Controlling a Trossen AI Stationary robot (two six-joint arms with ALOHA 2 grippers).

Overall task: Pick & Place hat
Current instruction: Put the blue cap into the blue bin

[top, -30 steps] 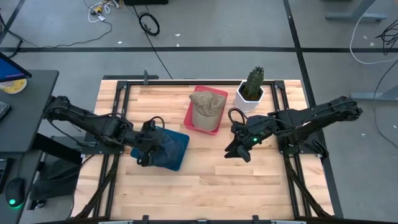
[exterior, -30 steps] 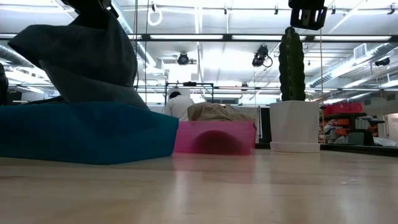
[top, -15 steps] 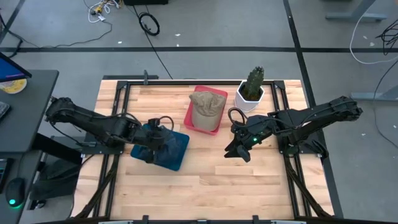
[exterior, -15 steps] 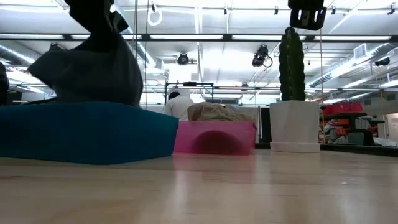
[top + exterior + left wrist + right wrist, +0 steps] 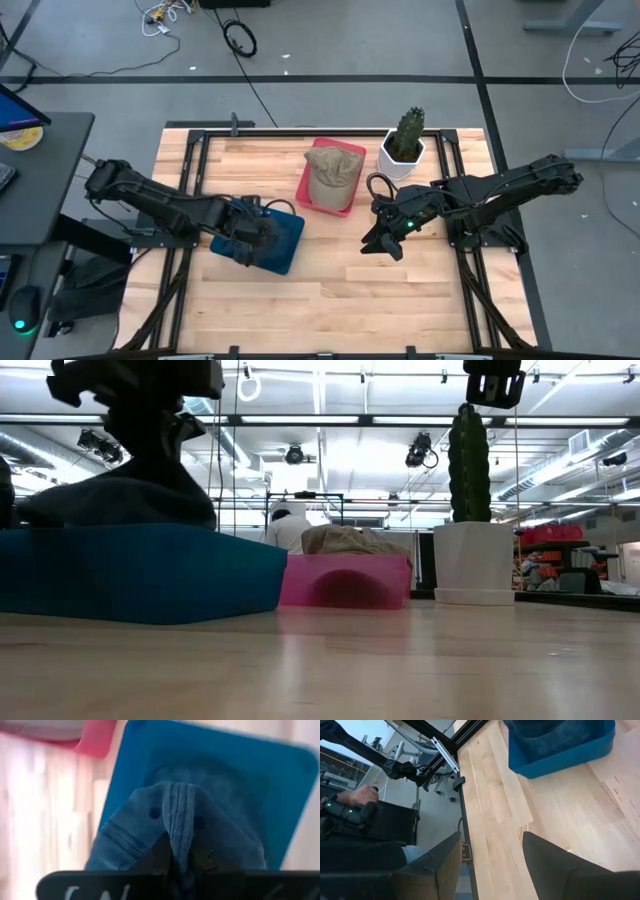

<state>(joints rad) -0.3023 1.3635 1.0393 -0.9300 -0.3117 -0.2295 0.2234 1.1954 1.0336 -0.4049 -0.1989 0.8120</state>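
A blue denim hat (image 5: 150, 835) lies slumped in the blue tray (image 5: 288, 248) on the table's left half. In the low view the hat (image 5: 110, 500) rests on top of that tray (image 5: 140, 575). My left gripper (image 5: 256, 234) stands over the tray, shut on the hat's crown. My right gripper (image 5: 382, 243) hovers open over bare wood right of centre, touching nothing; its wrist view shows the two fingers apart (image 5: 490, 870). A tan hat (image 5: 333, 170) sits in a pink tray (image 5: 306, 192) at the far middle. My left gripper (image 5: 176, 854) pinches a raised fold of the denim hat's crown (image 5: 177, 827) between its two fingers. The fingers come from above, pointing down. The rest of the hat spreads out below them and lies in the blue tray (image 5: 280, 795), the cloth slack.
A cactus in a white pot (image 5: 404, 142) stands at the far edge, right of the pink tray (image 5: 345, 582). Bare wood lies along the near half of the table. A person's hand (image 5: 362, 797) holds a controller beyond the table's near edge.
My left gripper has moved toward the table's right and gone down over the blue tray, staying shut on the hat. The hat, hanging high from the fingers before, has come down and now slumps flat in the tray.
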